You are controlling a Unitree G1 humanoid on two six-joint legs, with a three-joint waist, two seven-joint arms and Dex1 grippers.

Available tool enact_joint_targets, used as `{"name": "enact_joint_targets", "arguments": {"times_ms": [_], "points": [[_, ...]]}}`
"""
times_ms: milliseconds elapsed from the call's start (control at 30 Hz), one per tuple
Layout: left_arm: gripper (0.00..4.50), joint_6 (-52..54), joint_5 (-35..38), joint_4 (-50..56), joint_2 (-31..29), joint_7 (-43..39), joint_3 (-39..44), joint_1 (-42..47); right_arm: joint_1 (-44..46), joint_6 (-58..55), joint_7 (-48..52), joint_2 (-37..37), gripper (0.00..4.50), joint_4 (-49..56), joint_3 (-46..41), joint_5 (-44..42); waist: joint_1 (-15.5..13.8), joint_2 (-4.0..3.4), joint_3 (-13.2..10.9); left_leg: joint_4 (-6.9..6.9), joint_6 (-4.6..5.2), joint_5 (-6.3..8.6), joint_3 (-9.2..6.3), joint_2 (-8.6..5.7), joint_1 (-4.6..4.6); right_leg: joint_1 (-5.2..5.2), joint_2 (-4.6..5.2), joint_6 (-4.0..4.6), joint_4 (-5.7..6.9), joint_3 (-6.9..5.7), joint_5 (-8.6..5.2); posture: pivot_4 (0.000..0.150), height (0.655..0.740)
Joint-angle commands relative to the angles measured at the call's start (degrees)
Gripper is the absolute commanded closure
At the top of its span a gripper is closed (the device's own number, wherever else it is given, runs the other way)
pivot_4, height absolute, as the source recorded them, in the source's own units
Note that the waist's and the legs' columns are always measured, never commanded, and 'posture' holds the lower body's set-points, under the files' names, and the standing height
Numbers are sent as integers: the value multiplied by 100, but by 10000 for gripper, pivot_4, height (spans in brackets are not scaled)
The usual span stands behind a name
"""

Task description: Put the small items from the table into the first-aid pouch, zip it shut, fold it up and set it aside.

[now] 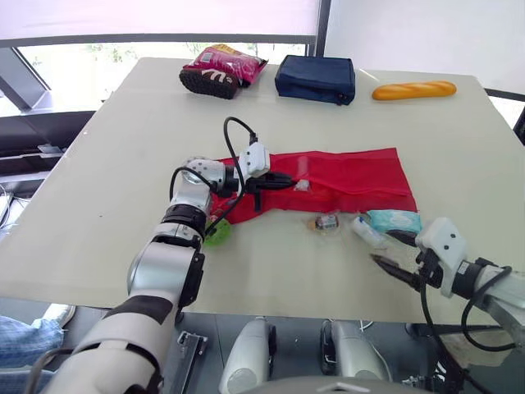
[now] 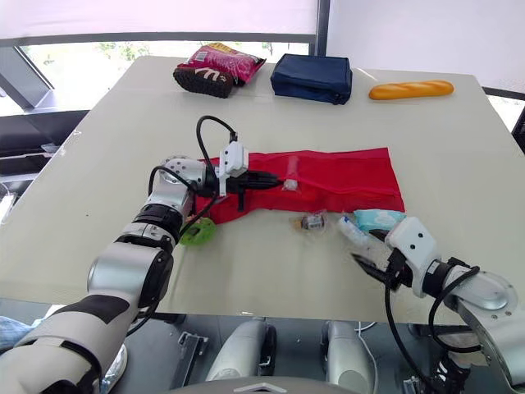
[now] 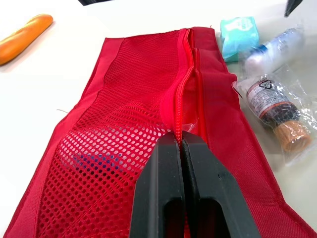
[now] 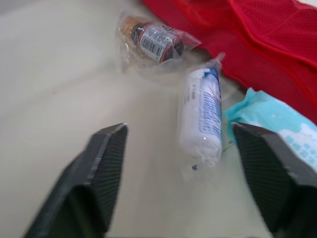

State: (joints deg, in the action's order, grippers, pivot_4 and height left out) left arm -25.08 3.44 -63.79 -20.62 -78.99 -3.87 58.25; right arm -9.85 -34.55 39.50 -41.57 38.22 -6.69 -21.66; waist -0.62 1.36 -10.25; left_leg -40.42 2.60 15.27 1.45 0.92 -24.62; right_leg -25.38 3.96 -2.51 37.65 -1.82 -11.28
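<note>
While the left hand (image 3: 179,139) is pinched tight on the red pouch (image 1: 353,180), right at the zip, the right hand (image 1: 382,246) is spread wide with nothing in it. The pouch lies flat and stretches away from the left hand's fingertips. It does not look zipped shut yet.

Three small things are still out on the table (image 1: 123,164). A white roll (image 4: 200,116) lies just ahead of the right hand, in line with the gap between its two fingers. A blue-green pack (image 4: 282,129) is just beside the roll, close to one finger. A little bottle (image 4: 153,39) in a clear bag lies a bit further out, past the roll.

Things could go wrong here. The roll is round and wrapped in slippery plastic, so if a finger bumps it, it may roll away. The pack is so close that the hand might grab both or push the pack aside. If the left hand tugs, the pouch may slide or bunch up.

The table is pale, smooth and bare in most places. Far beyond both hands sit a blue bag (image 1: 316,78), a snack bag (image 1: 223,70) and a bread (image 1: 414,89). A green thing (image 1: 218,234) lies behind the left hand. A bright window (image 1: 98,51) is past the table.
</note>
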Motion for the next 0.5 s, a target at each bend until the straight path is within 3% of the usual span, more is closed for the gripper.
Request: {"name": "enact_joint_targets", "arguments": {"times_ms": [33,300,500], "points": [[45000,-143,18,34,6,9,59,148,314,172,-175,73,356,-193,165,234,-4,0,0,-1,0,0,0,0,0,0,1,0,0,0,0,1500,7164],[45000,-154,8,24,-26,49,70,171,545,298,-281,226,356,-660,557,535,-13,0,0,-1,0,0,0,-2,-3,0,1,1,-1,-1,0,1500,7164],[45000,-161,6,28,-27,52,63,175,520,284,-275,265,26083,-607,650,587,-12,0,0,-1,0,0,-1,-2,-1,0,1,1,0,-1,0,1500,7164]]}}
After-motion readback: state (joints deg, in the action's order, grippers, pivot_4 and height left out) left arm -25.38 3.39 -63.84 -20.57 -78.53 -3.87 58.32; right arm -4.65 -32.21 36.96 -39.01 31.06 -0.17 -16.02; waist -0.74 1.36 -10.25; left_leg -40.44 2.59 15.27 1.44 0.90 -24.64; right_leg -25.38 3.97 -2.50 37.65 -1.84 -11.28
